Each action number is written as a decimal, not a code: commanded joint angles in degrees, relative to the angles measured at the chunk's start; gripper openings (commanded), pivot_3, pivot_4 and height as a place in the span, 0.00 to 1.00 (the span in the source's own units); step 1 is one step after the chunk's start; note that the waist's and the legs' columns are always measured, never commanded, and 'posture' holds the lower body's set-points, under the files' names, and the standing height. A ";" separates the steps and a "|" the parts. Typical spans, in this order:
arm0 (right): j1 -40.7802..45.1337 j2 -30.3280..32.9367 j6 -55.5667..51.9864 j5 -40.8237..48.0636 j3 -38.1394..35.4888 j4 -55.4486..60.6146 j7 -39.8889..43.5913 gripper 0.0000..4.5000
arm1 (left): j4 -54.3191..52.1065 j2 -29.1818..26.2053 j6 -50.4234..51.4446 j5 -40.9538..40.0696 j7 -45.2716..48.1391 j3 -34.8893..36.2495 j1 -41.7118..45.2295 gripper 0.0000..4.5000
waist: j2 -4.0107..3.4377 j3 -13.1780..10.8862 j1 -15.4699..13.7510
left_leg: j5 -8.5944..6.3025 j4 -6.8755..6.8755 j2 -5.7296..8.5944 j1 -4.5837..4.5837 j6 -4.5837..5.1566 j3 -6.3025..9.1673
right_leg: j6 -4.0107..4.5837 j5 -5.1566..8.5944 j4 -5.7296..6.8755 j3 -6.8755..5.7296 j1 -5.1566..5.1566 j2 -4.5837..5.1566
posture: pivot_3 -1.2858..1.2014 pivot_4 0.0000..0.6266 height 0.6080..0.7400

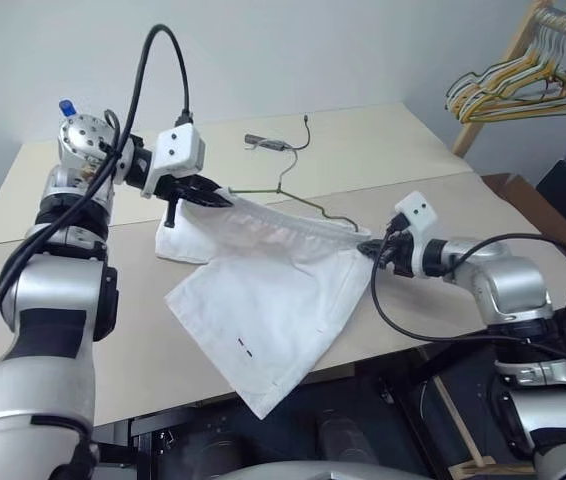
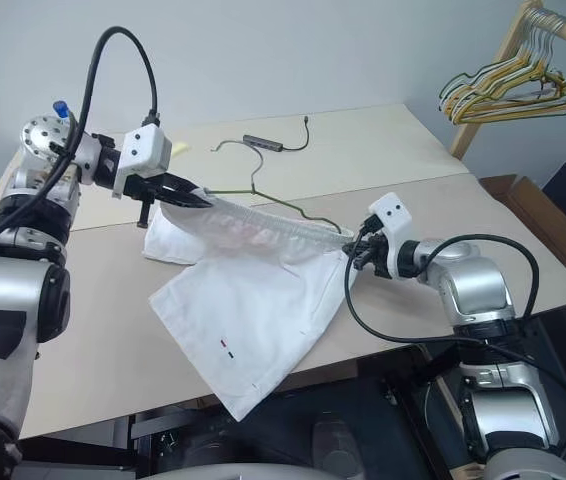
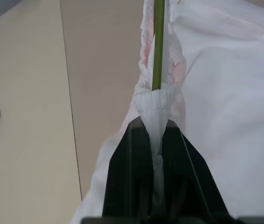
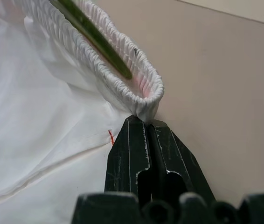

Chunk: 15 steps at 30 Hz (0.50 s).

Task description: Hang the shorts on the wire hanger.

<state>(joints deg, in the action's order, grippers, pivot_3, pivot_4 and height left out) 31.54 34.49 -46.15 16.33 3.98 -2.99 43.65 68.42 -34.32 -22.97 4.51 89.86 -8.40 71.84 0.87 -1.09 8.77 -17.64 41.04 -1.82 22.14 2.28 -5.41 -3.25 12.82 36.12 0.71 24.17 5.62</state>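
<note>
Stretching the shorts (image 1: 283,270) between them, both grippers pinch the gathered waistband: the left gripper (image 1: 206,195) is pressed together on one end, the right gripper (image 1: 371,247) on the other. The waistband hangs taut above the table (image 1: 383,150), while the legs drape down onto it and over its near edge. The hanger (image 1: 293,195) runs inside the waistband, its wire showing in both wrist views, its hook rising behind the cloth. The cloth looks light and limp, so it will sag and slip wherever unsupported; the elastic band is the firmest place to hold, as now, at its two ends. Counted: one pair of shorts, one wire hanger in play, two grippers, and a bunch of spare hangers (image 1: 513,85) on a rail well apart.
</note>
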 commanded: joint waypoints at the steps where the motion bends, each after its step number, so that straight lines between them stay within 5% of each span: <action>1: 1.85 2.78 3.24 -2.45 -0.21 0.59 0.06 0.01 | -0.48 -1.14 0.08 -0.05 -0.76 0.89 1.09 0.00 | 0.00 0.00 0.01 | 0.00 0.00 0.00 0.00 0.00 0.00 | 0.00 0.00 0.00 0.00 0.00 0.00 | 0.46 0.00 1.00; 15: 15.73 11.95 16.59 -10.74 10.96 6.09 14.72 0.01 | 0.55 0.48 -2.50 3.53 -9.08 -0.73 2.53 0.00 | 0.00 0.00 0.51 | -0.01 0.00 -0.01 -0.03 0.02 -0.03 | 0.00 0.01 -0.05 0.03 0.04 0.00 | 0.45 0.00 1.00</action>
<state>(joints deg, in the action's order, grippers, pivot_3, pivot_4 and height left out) 44.07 46.18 -31.13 6.80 14.60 2.16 56.76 68.93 -33.80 -24.97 8.02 82.15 -9.96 71.92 0.87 -1.10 9.29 -17.65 41.05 -1.83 22.11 2.30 -5.44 -3.25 12.83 36.08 0.74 24.21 5.62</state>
